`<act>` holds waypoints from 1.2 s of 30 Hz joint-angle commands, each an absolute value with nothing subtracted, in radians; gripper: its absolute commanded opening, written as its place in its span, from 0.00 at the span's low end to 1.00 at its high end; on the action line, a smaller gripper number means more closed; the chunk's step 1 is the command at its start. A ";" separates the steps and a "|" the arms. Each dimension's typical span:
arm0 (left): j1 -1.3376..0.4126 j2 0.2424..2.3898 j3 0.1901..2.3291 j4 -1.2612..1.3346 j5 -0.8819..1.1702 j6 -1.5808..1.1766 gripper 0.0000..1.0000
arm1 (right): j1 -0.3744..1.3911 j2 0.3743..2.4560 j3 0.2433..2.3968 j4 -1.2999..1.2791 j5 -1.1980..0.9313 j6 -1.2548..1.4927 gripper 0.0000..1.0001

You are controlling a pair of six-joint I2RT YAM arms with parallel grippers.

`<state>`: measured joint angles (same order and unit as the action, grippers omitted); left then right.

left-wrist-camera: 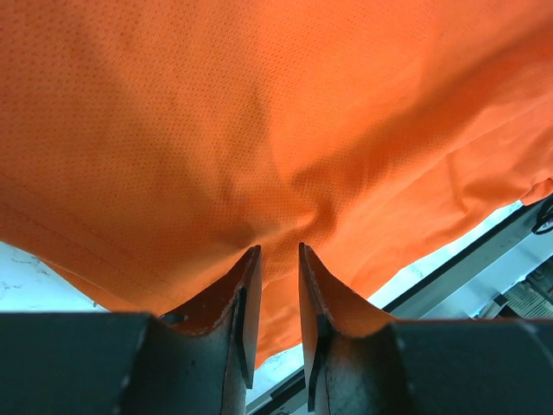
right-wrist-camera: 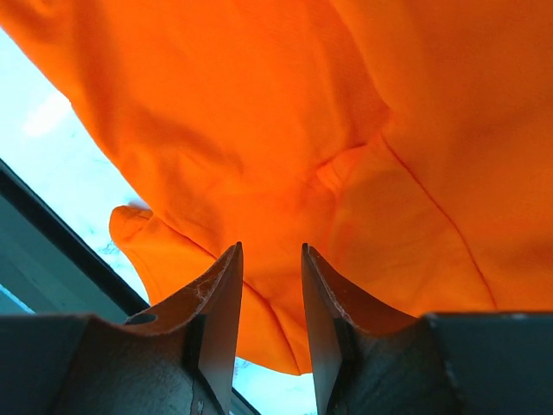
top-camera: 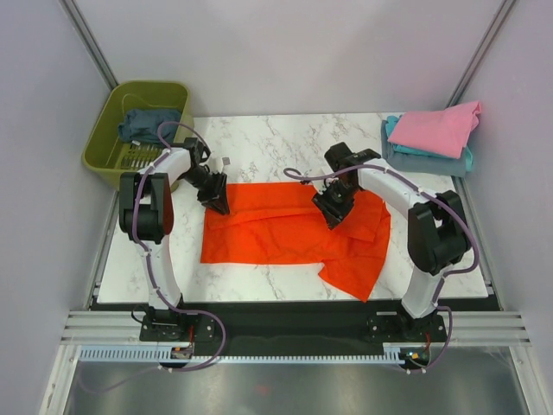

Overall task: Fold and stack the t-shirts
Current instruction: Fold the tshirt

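The bright orange-red t-shirt [top-camera: 285, 229] lies spread on the marble table, one part folded down at the front right. My left gripper [top-camera: 217, 204] is at the shirt's far left corner. In the left wrist view [left-wrist-camera: 279, 249] its jaws stand close together over the orange-red t-shirt [left-wrist-camera: 259, 130], with nothing pinched between their tips. My right gripper [top-camera: 333, 215] is over the shirt's far right part. In the right wrist view [right-wrist-camera: 271, 247] its jaws stand apart above the orange-red t-shirt [right-wrist-camera: 285, 121], holding nothing. The pink t-shirt [top-camera: 436, 128] lies folded on the light teal t-shirt [top-camera: 467, 161] at the far right.
The olive-green basket [top-camera: 100, 138] stands off the table's far left corner with the dark slate-blue t-shirt [top-camera: 149, 123] inside. Grey walls close in both sides. The marble table [top-camera: 268, 138] has its front edge just past the shirt's folded flap.
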<state>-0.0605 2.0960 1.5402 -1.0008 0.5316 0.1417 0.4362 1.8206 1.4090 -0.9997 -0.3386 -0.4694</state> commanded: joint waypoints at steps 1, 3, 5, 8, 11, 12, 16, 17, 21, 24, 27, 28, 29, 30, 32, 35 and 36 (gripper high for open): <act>-0.061 2.097 1.578 -1.014 0.554 0.118 0.31 | 0.469 1.805 1.411 -1.022 -0.351 -0.502 0.41; -0.061 2.098 1.582 -1.014 0.555 0.115 0.31 | 0.480 1.821 1.396 -1.012 -0.354 -0.502 0.41; -0.061 2.100 1.583 -1.014 0.555 0.112 0.32 | 0.486 1.841 1.393 -0.991 -0.339 -0.492 0.43; -0.061 2.099 1.577 -1.014 0.555 0.113 0.33 | 0.486 1.862 1.394 -0.950 -0.286 -0.476 0.48; -0.061 2.098 1.574 -1.012 0.552 0.117 0.34 | 0.486 1.882 1.401 -0.934 -0.259 -0.485 0.48; -0.061 2.097 1.572 -1.014 0.552 0.120 0.34 | 0.488 1.885 1.401 -0.930 -0.247 -0.485 0.48; -0.061 2.102 1.572 -1.009 0.551 0.114 0.35 | 0.486 1.913 1.410 -0.914 -0.233 -0.482 0.47; -0.061 2.102 1.572 -1.009 0.551 0.114 0.35 | 0.486 1.928 1.414 -0.911 -0.233 -0.482 0.46; -0.061 2.102 1.574 -1.006 0.546 0.114 0.35 | 0.488 1.950 1.420 -0.897 -0.232 -0.474 0.45; -0.061 2.103 1.571 -1.008 0.543 0.114 0.35 | 0.488 1.965 1.422 -0.887 -0.224 -0.477 0.45; -0.061 2.103 1.568 -1.008 0.545 0.114 0.35 | 0.486 1.977 1.427 -0.879 -0.219 -0.479 0.44; -0.063 2.103 1.568 -1.006 0.545 0.112 0.35 | 0.486 1.986 1.430 -0.876 -0.218 -0.476 0.43; -0.063 2.103 1.568 -1.008 0.545 0.113 0.35 | 0.486 1.991 1.433 -0.877 -0.218 -0.476 0.43; -0.061 2.103 1.568 -1.008 0.545 0.114 0.35 | 0.486 1.994 1.437 -0.876 -0.218 -0.474 0.42; -0.063 2.102 1.568 -1.008 0.545 0.112 0.35 | 0.486 2.000 1.440 -0.870 -0.219 -0.469 0.39; -0.061 2.102 1.568 -1.006 0.545 0.114 0.35 | 0.486 2.006 1.442 -0.868 -0.218 -0.468 0.30; -0.061 2.103 1.568 -1.006 0.546 0.114 0.35 | 0.488 2.006 1.443 -0.868 -0.218 -0.468 0.26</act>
<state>-0.0605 2.1010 1.5459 -1.0004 0.5316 0.1379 0.4870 1.9942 1.4109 -0.8852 -0.2241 -0.4690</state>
